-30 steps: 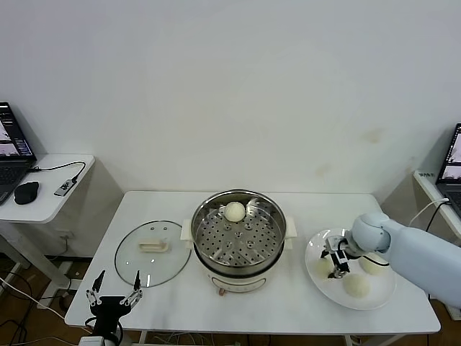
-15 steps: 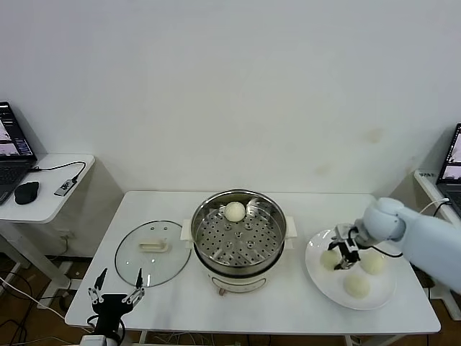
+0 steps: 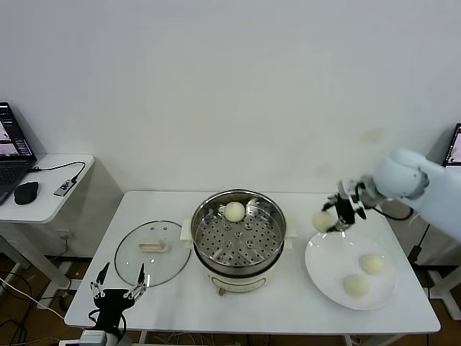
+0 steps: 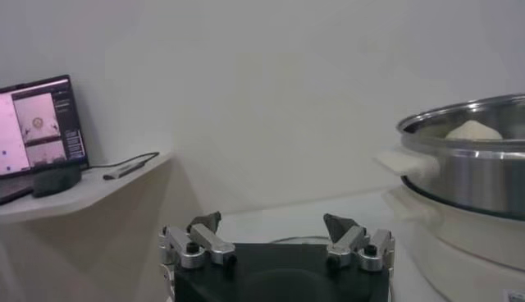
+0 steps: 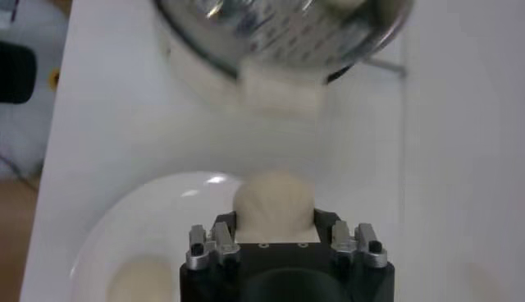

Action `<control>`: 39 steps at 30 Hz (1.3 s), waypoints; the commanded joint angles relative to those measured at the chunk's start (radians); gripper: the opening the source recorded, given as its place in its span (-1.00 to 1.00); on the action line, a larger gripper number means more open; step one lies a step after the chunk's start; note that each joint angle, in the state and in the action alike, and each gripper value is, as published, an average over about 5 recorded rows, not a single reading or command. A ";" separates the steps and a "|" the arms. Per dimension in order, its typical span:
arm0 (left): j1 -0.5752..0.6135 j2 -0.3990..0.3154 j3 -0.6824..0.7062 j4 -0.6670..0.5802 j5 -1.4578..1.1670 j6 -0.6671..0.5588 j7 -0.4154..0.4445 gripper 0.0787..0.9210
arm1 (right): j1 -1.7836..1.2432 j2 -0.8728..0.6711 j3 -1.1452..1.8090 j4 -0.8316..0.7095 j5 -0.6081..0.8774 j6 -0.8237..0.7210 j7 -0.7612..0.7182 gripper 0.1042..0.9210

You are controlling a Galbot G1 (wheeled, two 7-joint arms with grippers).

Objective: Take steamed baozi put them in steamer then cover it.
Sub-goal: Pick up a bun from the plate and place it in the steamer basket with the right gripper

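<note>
My right gripper is shut on a pale baozi and holds it in the air above the table, between the steamer and the white plate. In the right wrist view that baozi sits between the black fingers. One baozi lies on the perforated tray at the steamer's far side. Two more baozi rest on the plate. The glass cover lies flat on the table, left of the steamer. My left gripper hangs open above the table's front left corner.
A side desk at the far left carries a laptop, a black mouse and a small cabled device. Another laptop shows at the right edge. The wall stands close behind the table.
My right gripper lifted one baozi off the plate and carried it up and toward the steamer. Two baozi are left on the plate. The left arm has barely moved.
</note>
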 commanded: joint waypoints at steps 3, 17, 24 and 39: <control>-0.012 0.000 -0.006 0.005 -0.005 0.005 0.001 0.77 | 0.271 0.303 -0.167 0.013 0.296 -0.160 0.093 0.21; -0.018 -0.026 -0.018 -0.003 -0.001 0.012 0.004 0.77 | 0.059 0.573 -0.128 -0.116 0.360 -0.272 0.223 0.22; -0.019 -0.027 -0.028 0.002 -0.003 0.012 0.004 0.77 | -0.035 0.655 -0.109 -0.190 0.351 -0.288 0.250 0.22; -0.019 -0.028 -0.032 0.011 -0.006 0.010 0.004 0.77 | -0.126 0.709 -0.084 -0.291 0.265 -0.284 0.279 0.23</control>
